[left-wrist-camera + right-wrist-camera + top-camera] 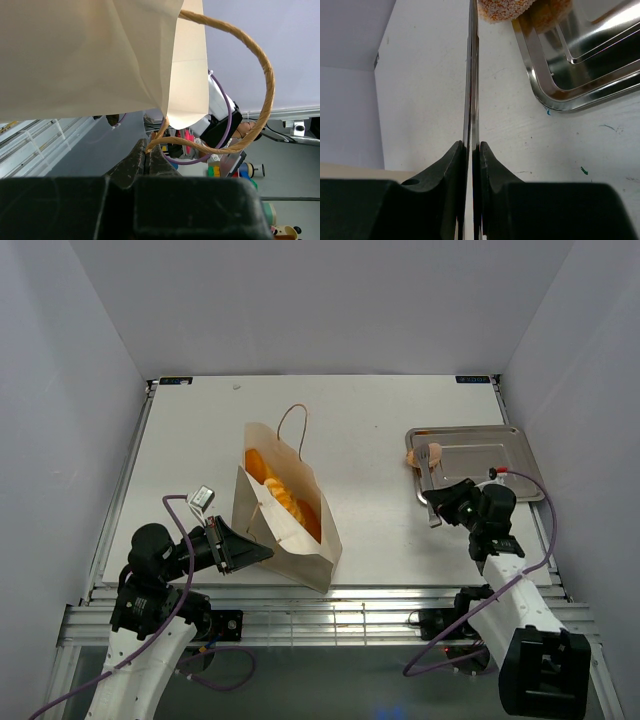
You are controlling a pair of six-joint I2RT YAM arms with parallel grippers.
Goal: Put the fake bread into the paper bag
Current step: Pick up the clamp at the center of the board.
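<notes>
left gripper (147,154) pinches cord handle (265,80), fingers pressed together, likely to hold paper bag (292,542) tipped open, pastries (283,498) inside | right gripper (471,147) clamps tongs (471,75) for reach | tong tips at pinkish bun (414,457) by tray (497,454) rim

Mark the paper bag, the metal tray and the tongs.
paper bag (281,540): top external view, near side wall.
metal tray (486,456): top external view, bare floor.
tongs (429,480): top external view, middle of shaft.
</notes>
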